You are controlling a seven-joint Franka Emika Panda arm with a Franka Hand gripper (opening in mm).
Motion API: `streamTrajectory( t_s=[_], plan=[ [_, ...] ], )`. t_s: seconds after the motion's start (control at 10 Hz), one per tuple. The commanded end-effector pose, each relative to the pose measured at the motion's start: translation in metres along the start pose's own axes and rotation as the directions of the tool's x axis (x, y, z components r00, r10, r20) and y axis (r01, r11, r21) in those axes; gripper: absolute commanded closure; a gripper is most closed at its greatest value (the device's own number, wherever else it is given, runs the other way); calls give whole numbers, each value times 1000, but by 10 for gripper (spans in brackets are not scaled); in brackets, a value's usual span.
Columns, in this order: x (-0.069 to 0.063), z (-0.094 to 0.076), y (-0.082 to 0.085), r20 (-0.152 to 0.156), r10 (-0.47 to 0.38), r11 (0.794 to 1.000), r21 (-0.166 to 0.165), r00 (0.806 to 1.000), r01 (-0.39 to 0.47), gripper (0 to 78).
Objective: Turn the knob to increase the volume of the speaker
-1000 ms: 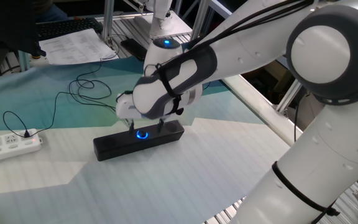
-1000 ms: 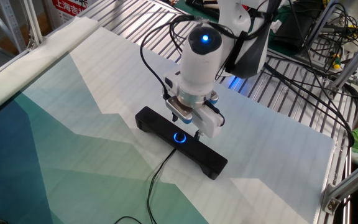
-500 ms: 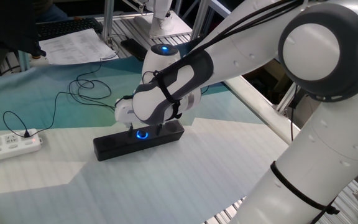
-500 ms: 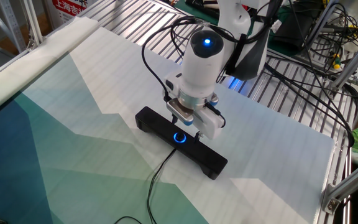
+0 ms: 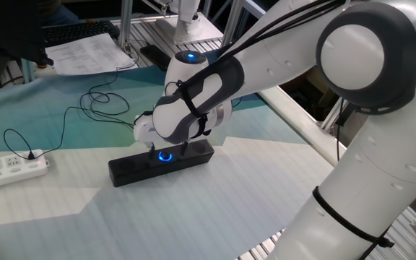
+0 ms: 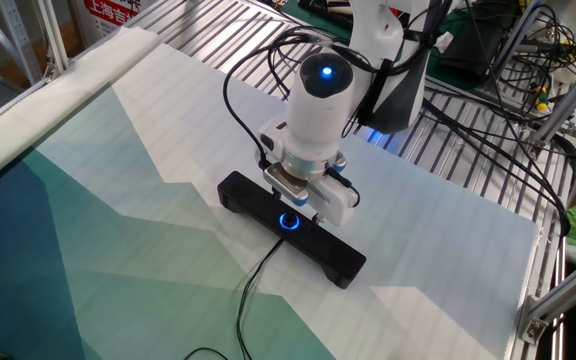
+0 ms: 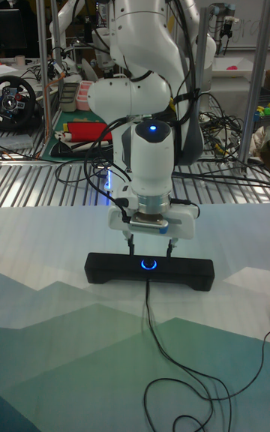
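The speaker (image 5: 132, 168) is a long black bar lying on the patterned table cloth, also seen in the other fixed view (image 6: 338, 258) and the tall view (image 7: 105, 267). Its knob (image 5: 165, 156) (image 6: 288, 221) (image 7: 150, 264) glows blue at mid-length on the top face. My gripper (image 7: 150, 250) (image 5: 168, 149) (image 6: 293, 207) hangs just above the bar, pointing down. It is open, with one fingertip (image 7: 129, 246) left of the knob and the other to its right. Neither finger touches the knob. A thin black cable (image 7: 150, 327) leaves the speaker below the knob.
A white power strip (image 5: 9, 170) lies at the table's left edge with a plug in it. Loose black cable (image 5: 100, 101) loops behind the speaker. Papers (image 5: 85, 52) and a keyboard (image 5: 78, 30) sit at the far edge. Metal slats (image 6: 448, 150) border the cloth.
The wrist and forearm have shifted a little and the hand has turned slightly over the speaker. The fingers stay apart on both sides of the knob. The speaker has not moved.
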State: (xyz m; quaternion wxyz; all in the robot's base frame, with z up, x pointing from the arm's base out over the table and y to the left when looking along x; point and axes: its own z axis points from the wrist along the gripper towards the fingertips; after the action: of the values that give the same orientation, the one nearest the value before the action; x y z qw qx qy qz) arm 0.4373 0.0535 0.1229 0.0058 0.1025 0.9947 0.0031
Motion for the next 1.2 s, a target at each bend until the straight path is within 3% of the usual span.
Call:
streamTrajectory(
  t_s=[0.1, 1.2],
  plan=[
    [-3, -2, 2, -2, -10, 1000, 1, 1000, 10, 1],
    [-7, 4, 3, -10, -5, 1000, 1, 1000, 5, 1]
  ],
)
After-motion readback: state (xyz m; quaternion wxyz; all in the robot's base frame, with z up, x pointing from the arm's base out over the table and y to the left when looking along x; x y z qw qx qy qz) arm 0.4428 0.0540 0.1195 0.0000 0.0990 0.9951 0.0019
